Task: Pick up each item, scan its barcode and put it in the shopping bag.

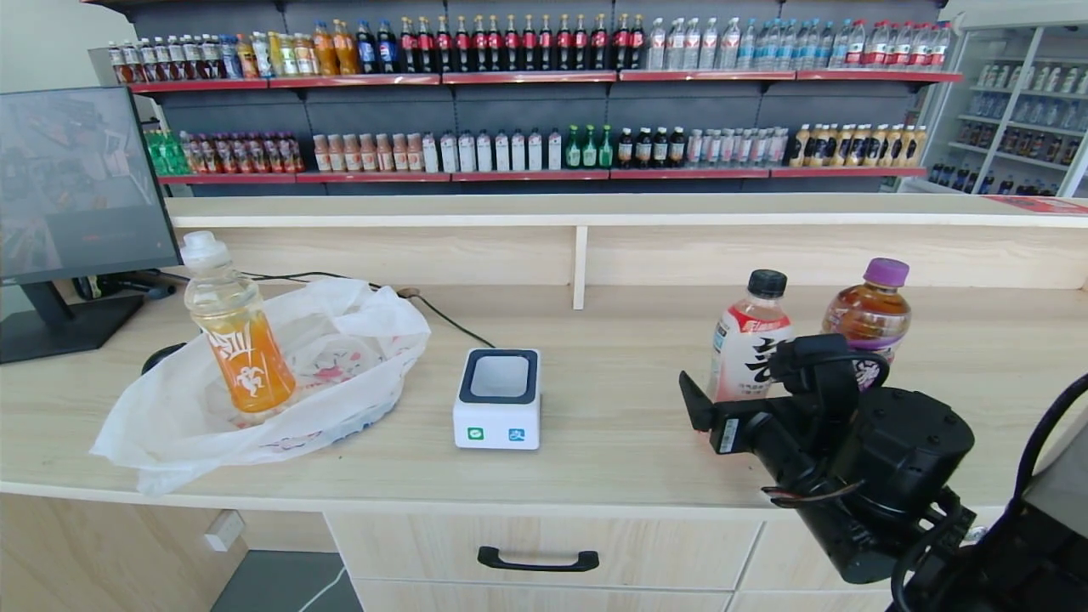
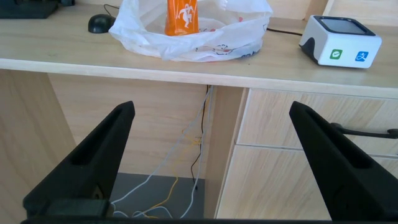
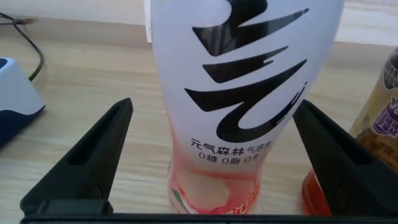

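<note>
An orange drink bottle (image 1: 238,340) (image 2: 181,15) stands upright inside the white shopping bag (image 1: 340,340) (image 2: 230,37) on the counter's left side. The white barcode scanner (image 1: 499,398) (image 2: 339,40) sits mid-counter. To the right stand a white-and-pink bottle with a black cap (image 1: 748,331) (image 3: 242,93) and an amber bottle with a purple cap (image 1: 871,314) (image 3: 379,118). My right gripper (image 1: 739,374) (image 3: 212,104) is open, one finger on each side of the white-and-pink bottle, with gaps on both sides. My left gripper (image 2: 211,109) hangs open and empty below the counter's front edge.
A monitor (image 1: 76,187) on a stand occupies the far left, with a black mouse (image 2: 99,23) beside the bag. A cable runs behind the scanner. A raised wooden ledge (image 1: 595,217) backs the counter (image 1: 612,442). Drawers with a black handle (image 1: 537,559) lie below.
</note>
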You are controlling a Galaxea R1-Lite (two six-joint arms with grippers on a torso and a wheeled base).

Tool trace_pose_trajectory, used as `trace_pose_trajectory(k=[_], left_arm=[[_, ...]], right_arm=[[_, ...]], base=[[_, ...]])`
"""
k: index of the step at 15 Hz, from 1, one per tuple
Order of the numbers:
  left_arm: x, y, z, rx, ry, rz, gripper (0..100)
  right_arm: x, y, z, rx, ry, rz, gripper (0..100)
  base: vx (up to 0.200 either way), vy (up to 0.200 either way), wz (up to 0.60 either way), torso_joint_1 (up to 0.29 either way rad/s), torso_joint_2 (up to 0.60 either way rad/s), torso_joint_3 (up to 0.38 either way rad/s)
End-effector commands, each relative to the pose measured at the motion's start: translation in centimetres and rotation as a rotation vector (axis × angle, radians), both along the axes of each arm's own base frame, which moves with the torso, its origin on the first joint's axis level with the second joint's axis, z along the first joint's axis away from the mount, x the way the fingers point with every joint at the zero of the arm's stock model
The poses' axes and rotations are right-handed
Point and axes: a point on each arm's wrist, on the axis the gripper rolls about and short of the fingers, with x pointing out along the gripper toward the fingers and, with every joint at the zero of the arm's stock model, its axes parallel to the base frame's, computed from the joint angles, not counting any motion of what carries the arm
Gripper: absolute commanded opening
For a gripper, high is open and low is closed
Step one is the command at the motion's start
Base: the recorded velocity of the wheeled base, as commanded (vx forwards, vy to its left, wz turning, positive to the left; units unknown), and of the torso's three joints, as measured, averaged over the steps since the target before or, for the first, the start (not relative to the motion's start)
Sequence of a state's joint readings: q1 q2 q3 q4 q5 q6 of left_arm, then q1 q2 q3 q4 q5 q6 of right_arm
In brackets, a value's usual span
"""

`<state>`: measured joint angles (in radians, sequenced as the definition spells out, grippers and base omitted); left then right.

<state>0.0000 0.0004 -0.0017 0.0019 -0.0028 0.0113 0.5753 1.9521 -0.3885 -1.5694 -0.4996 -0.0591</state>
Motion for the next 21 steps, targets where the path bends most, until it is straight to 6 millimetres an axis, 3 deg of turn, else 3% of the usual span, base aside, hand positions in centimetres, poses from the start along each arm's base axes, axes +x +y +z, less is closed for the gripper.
trace_pose_trajectory(k=[1,7,18,19,21], left_arm=[[0.0,0.0,0.0,-0.001,-0.001,0.0,100],[0.0,0.0,0.0,-0.001,-0.001,0.0,100],[0.0,0.0,0.0,-0.001,-0.001,0.0,100],[0.0,0.0,0.0,-0.001,-0.001,0.0,100],[0.0,0.0,0.0,-0.001,0.001,0.0,100]], right_arm=[[0.6,0.2,-0.7,-0.013,0.014,-0.007,100],[2.6,-0.8,0.5,-0.023,-0.046,-0.069,100],[3.8,-0.2,-0.2,-0.019,-0.045,-0.077,100],[3.7,-0.3,-0.2,-0.017,-0.044,-0.078,0],[3.8,-0.4,-0.1,-0.016,-0.045,-0.081,0]], base=[[0.0,0.0,0.0,0.0,0.0,0.0],[0.0,0.0,0.0,0.0,0.0,0.0],[0.0,0.0,0.0,0.0,0.0,0.0],[0.0,0.0,0.0,0.0,0.0,0.0],[0.0,0.0,0.0,0.0,0.0,0.0]])
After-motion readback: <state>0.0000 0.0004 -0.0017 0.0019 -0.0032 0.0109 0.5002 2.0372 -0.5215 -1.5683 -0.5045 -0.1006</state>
